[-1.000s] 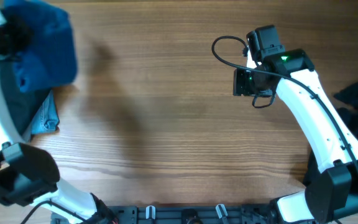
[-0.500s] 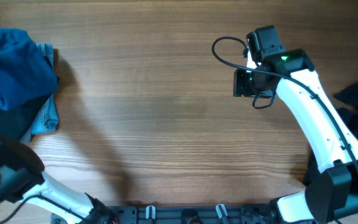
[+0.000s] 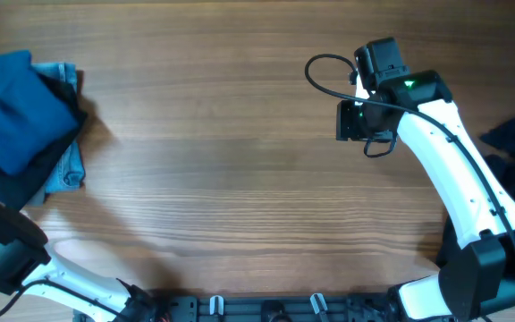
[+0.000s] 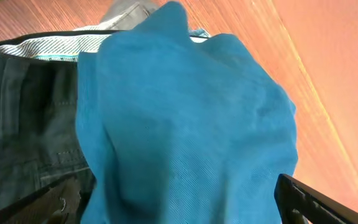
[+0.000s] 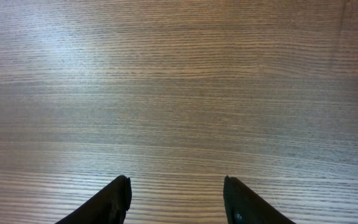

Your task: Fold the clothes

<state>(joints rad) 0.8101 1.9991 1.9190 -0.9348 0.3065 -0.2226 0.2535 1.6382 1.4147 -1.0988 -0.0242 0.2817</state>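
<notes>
Since a second ago the teal shirt has dropped from a raised bunch near the far left corner to a flatter lump on the pile at the table's left edge, while the right arm has not shifted. From overhead the shirt is a crumpled four-cornered shape, one corner aimed toward the table's middle, with no plain long axis; collar and placket cannot be made out. It lies on a black garment, which covers a denim piece that shows only as a strip on the side toward the middle. The picture's left edge cuts off shirt and pile. Another dark heap sits half out of view at the right edge. The left gripper is spread wide above the shirt, its fingers at either side of the cloth, pinching nothing. The right gripper hangs parted and empty over bare wood, with broad open room between the two piles.
</notes>
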